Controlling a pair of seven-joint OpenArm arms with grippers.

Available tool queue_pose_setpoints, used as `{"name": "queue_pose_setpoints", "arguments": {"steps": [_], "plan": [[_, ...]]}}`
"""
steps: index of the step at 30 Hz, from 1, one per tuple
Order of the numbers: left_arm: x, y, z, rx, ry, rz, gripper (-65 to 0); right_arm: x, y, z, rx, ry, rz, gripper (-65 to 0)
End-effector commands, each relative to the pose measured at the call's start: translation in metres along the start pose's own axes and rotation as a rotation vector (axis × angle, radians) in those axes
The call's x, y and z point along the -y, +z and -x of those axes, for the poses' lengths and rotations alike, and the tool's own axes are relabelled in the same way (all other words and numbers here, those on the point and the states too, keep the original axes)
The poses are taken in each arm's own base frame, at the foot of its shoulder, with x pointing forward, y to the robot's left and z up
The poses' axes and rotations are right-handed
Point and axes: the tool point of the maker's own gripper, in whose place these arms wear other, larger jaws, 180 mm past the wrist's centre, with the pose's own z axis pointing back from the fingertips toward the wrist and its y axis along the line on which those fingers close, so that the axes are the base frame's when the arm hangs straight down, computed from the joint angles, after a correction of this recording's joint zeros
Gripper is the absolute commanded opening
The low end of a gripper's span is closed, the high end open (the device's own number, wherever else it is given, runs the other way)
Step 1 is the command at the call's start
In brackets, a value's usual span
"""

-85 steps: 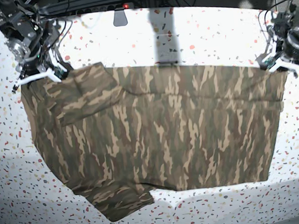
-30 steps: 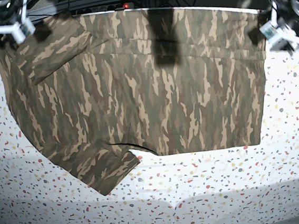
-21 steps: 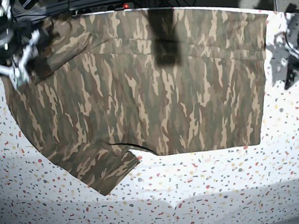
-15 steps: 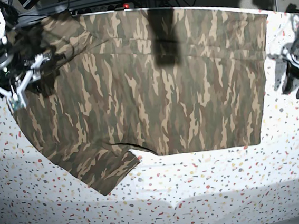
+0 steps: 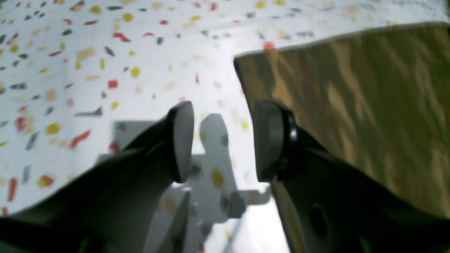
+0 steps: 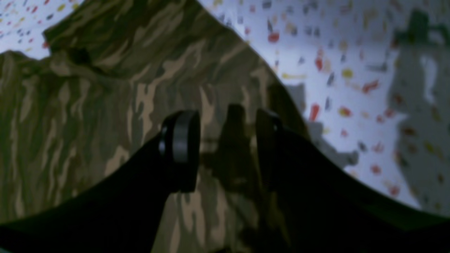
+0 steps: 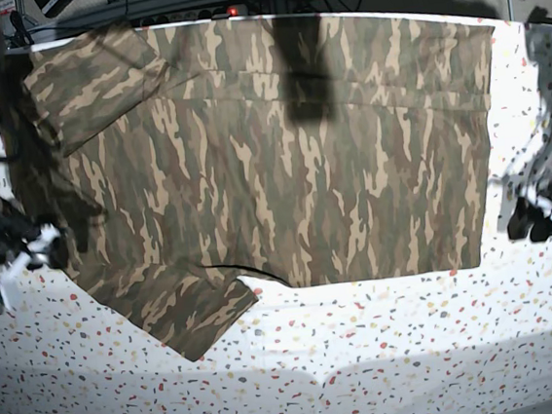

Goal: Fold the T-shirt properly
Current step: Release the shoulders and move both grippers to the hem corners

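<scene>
Shirt: the camouflage cloth T-shirt (image 7: 262,159) lies on the speckled white terrazzo-pattern table (image 7: 388,353), one side and its sleeve folded in, the other sleeve out.
Left gripper (image 5: 223,140): jaws parted, empty — just beside the hem corner.
Right gripper (image 6: 225,151): jaws parted, empty, above a sleeve edge.
Risk: pinching one layer only, or uneven lifts — likely a skewed, wrinkled fold.

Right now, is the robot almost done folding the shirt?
No. Done: one side of the T-shirt is folded in with its sleeve. In hand: nothing; the left gripper and right gripper are both open and empty beside its edges. Left: the other side with its sleeve, then the remaining folds.
</scene>
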Motion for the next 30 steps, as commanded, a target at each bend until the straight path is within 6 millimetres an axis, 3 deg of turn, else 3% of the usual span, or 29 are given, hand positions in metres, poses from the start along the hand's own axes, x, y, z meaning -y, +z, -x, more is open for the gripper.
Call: {"name": "queue_pose_setpoints", "arguments": {"steps": [1, 6, 10, 12, 17, 25, 30], "plan": [[-0.009, -0.003, -0.024, 0.054, 0.003, -0.011, -38.1, 0.007, 0.000, -0.021, 0.035, 0.028, 0.011, -38.3], [-0.023, -0.034, -0.031, 0.048, 0.139, -0.050, -38.1, 0.004, -0.037, -0.025, -0.050, 0.097, 0.018, -38.3], [-0.018, -0.049, -0.035, 0.044, 0.185, -0.025, -38.4, 0.004, -0.057, -0.032, -0.097, 0.135, 0.035, -38.3], [-0.013, -0.056, -0.025, 0.007, 0.171, -0.028, -39.8, 0.003, -0.062, -0.036, -0.109, 0.142, 0.037, -38.3], [0.015, -0.074, 0.012, -0.086, 0.105, -0.001, -39.9, 0.000, -0.065, -0.050, -0.091, 0.152, 0.034, -38.3], [0.020, -0.076, 0.024, -0.112, 0.116, 0.002, -39.9, 0.000, -0.064, -0.056, -0.079, 0.151, 0.034, -38.3], [0.044, -0.079, 0.030, -0.150, 0.123, 0.101, -39.9, 0.000, -0.064, -0.059, -0.067, 0.153, 0.032, -38.3]]}}
